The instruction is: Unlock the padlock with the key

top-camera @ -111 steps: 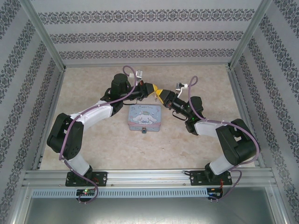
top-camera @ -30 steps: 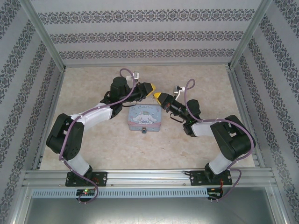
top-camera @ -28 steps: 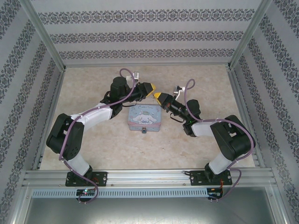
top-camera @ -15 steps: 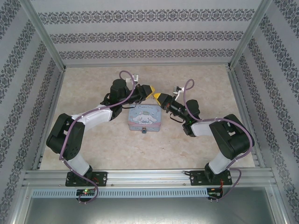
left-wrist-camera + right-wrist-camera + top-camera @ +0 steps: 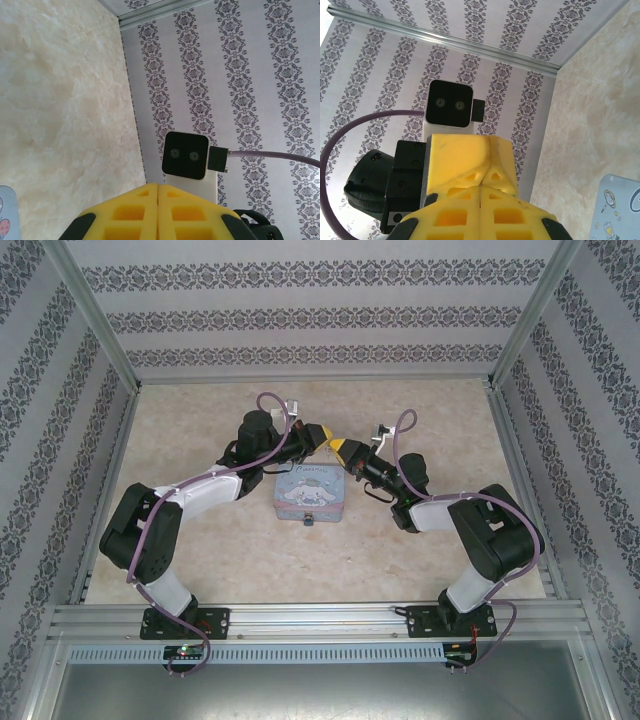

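**Top external view.** A pale, marbled surface (image 5: 200, 410) is enclosed by walls (image 5: 300, 315) papered in grey damask stripes and is framed by aluminium rails (image 5: 320, 618). A pastel cartoon tin (image 5: 310, 490) lies at the centre of the surface. The left gripper (image 5: 322, 435) and right gripper (image 5: 340, 448) meet tip to tip just beyond the tin's far edge. The padlock (image 5: 309, 521) is a tiny speck where the gripper tips meet. It is too small here for any detail.

**Left wrist view.** The left gripper's yellow fingers (image 5: 130, 215) are pressed together along one seam, which the overhead picture is too coarse to show. Whether anything thin is pinched between them cannot be told. Beyond them the right arm's wrist camera (image 5: 186, 155) stands against the striped wall. A corner of the tin enters at lower left.

**Right wrist view.** The right gripper's fingers (image 5: 450, 220) are likewise closed on a single seam. Directly ahead, the left gripper's yellow fingers block the line of sight, with the left arm's wrist camera (image 5: 451, 107) above them. A printed corner of the tin shows at lower right.
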`<act>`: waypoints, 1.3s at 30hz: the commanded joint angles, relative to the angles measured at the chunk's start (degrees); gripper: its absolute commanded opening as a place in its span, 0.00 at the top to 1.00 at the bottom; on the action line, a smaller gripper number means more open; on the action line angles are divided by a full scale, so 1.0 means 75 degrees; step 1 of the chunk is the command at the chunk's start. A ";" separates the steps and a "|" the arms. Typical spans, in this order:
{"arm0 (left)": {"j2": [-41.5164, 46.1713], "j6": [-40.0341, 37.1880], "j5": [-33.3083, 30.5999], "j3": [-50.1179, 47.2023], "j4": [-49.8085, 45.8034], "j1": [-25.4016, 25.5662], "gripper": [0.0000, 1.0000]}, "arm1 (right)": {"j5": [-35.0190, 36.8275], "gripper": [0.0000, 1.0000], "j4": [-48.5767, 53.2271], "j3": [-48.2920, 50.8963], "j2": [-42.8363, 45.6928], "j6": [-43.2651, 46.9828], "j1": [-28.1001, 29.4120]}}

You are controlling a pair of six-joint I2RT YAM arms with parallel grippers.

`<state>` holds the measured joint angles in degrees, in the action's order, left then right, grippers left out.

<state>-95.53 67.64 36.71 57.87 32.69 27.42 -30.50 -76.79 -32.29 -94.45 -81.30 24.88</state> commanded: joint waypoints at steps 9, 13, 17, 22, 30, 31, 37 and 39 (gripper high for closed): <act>0.0064 0.0073 -0.0213 -0.0011 0.0599 0.0237 1.00 | 0.0099 0.65 -0.0343 0.0039 0.0124 -0.0041 -0.0179; 0.0184 0.0091 -0.0459 -0.0045 0.0618 0.0241 1.00 | 0.0201 0.55 -0.0342 0.0295 0.0367 -0.0047 -0.0406; 0.0285 0.0162 -0.0687 -0.0121 0.0645 0.0243 1.00 | 0.0269 0.54 -0.0343 0.0357 0.0539 0.0005 -0.0503; 0.0452 0.0231 -0.1035 -0.0311 0.0671 0.0258 1.00 | 0.0362 0.55 -0.0343 0.0259 0.0631 0.0046 -0.0505; 0.0619 0.0365 -0.1525 -0.0531 0.0781 0.0294 1.00 | 0.0529 0.57 -0.0343 0.0055 0.0548 0.0114 -0.0231; 0.0623 0.0374 -0.1554 -0.0543 0.0788 0.0296 1.00 | 0.0557 0.58 -0.0343 0.0032 0.0516 0.0132 -0.0176; 0.0619 0.0401 -0.1646 -0.0543 0.0821 0.0331 1.00 | 0.0656 0.60 -0.0337 -0.0191 0.0333 0.0165 0.0125; 0.0620 0.0392 -0.1670 -0.0528 0.0824 0.0335 1.00 | 0.0695 0.60 -0.0343 -0.0234 0.0287 0.0176 0.0195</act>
<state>-92.49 70.19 25.15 54.33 35.64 28.95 -26.72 -76.58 -32.38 -91.35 -81.25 25.52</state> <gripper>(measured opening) 0.052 0.401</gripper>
